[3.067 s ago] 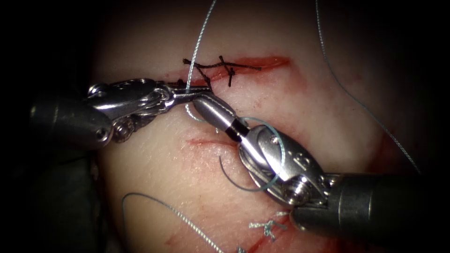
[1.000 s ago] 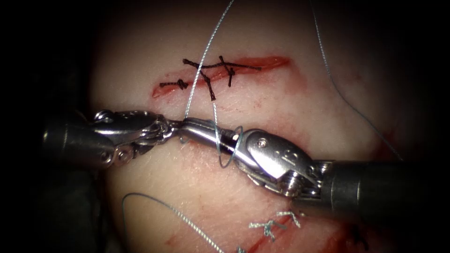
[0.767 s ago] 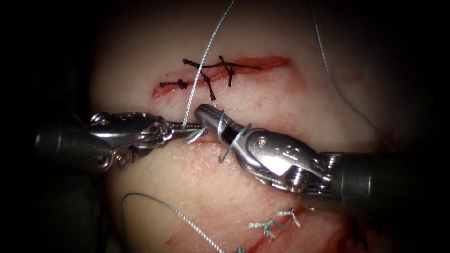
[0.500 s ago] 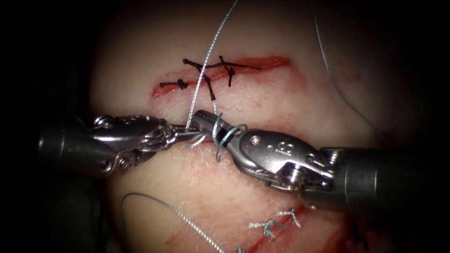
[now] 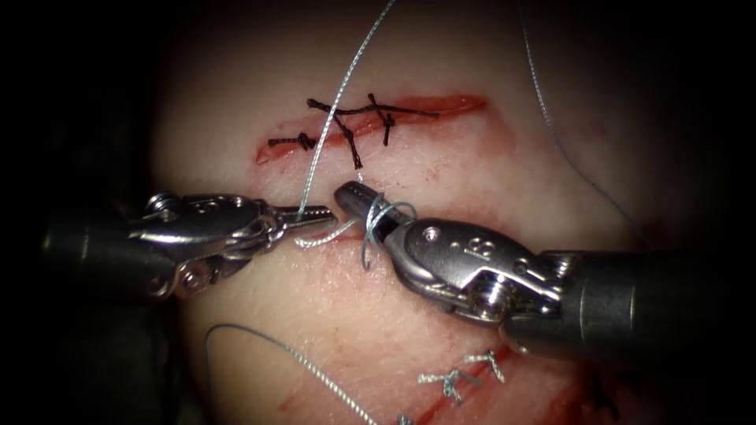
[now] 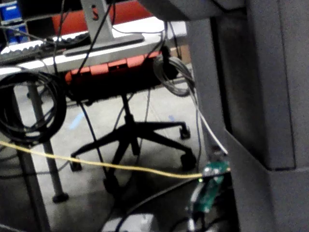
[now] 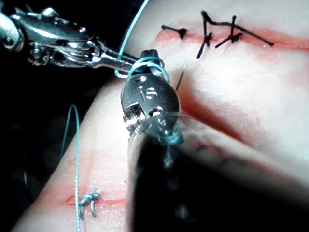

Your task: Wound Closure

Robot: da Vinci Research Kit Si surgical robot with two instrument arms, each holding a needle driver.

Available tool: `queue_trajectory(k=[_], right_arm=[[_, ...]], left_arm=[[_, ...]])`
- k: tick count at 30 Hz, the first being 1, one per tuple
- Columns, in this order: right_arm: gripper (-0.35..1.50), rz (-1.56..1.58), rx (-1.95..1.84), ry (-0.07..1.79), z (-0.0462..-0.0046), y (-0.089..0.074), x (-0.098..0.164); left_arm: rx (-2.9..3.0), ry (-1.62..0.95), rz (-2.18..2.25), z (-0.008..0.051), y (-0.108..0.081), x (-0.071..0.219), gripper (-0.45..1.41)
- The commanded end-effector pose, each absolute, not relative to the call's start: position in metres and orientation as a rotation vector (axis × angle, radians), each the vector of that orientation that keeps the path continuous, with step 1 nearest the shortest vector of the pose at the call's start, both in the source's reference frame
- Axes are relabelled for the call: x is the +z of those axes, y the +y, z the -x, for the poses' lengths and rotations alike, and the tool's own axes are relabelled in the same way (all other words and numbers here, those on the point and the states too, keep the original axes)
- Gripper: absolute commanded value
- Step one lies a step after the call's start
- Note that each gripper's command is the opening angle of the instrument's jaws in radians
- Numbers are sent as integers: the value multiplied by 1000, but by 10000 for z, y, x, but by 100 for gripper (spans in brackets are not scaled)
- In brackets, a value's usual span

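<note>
In the endoscope view my left tool comes in from the left, its jaws shut on the pale blue thread, which runs up and out of the picture. Tip to tip with it is my right tool. Loops of the same thread are wound round its jaws, which look shut and empty, with a short thread end sticking up beside them. Both tips hover over a red cut in the tissue. The right wrist view shows the wound loops on the right tool and the left tool beside it.
Behind the tools lies another cut closed with black stitches. Near the front is a cut with a pale blue knot. A loose length of thread curves over the lower left tissue, and another strand runs down the right side.
Both tools came down from the stitched cut to the middle one and thread became wound round the right tool's jaws. In the last second the left tool drew slightly left.
</note>
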State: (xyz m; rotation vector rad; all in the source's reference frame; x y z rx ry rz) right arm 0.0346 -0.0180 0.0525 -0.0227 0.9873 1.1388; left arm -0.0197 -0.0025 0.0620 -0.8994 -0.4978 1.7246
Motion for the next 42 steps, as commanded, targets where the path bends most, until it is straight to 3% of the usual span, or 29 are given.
queue_trajectory(k=[1,23,33,35,42], right_arm=[[-35,34,1150,984,-355,-178,529],[-35,19,1254,768,-358,-187,547],[-35,28,1273,760,-363,-183,550],[-10,26,1271,761,-364,-183,554],[-1,24,1268,763,-363,-184,556]], left_arm=[[1723,-503,899,202,-28,624,-45],[1727,-574,906,218,-26,606,-45],[1739,-566,911,221,-22,613,-45],[1738,-570,910,223,-21,613,-45],[1739,-569,910,224,-21,615,-45]])
